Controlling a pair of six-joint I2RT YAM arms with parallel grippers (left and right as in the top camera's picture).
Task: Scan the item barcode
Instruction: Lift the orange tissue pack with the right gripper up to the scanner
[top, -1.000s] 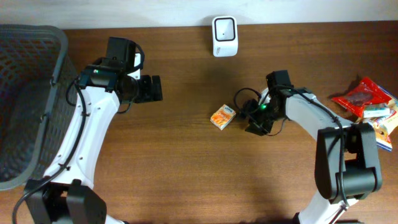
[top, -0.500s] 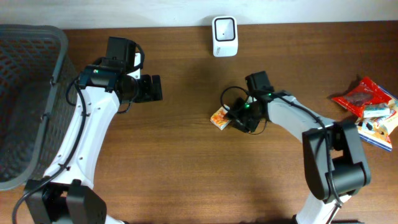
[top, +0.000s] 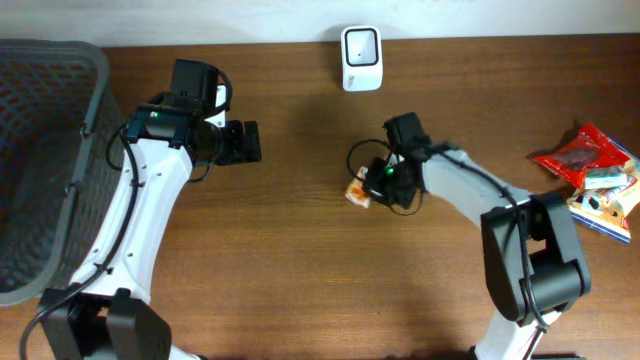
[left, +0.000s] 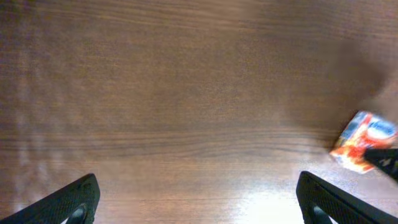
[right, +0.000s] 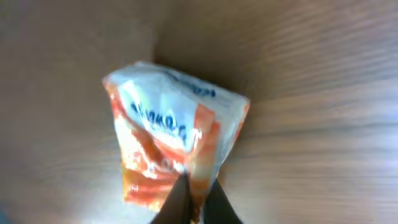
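Observation:
The item is a small orange-and-white snack packet (top: 357, 191) lying mid-table; it fills the right wrist view (right: 174, 140) and shows at the right edge of the left wrist view (left: 362, 140). My right gripper (top: 372, 188) is shut on the packet's near edge, which is pinched between its dark fingertips (right: 198, 200). The white barcode scanner (top: 360, 45) stands at the table's far edge. My left gripper (top: 250, 142) hovers open over bare wood to the left, its fingertips (left: 78, 199) far apart with nothing between them.
A grey mesh basket (top: 40, 160) sits at the table's left end. Several other packets, red and blue-white (top: 595, 175), lie at the right edge. Bare wood lies between the packet and the scanner.
My right gripper has slid left onto the snack packet and shut on its edge, drawing the packet's left edge slightly right. The left arm has not moved.

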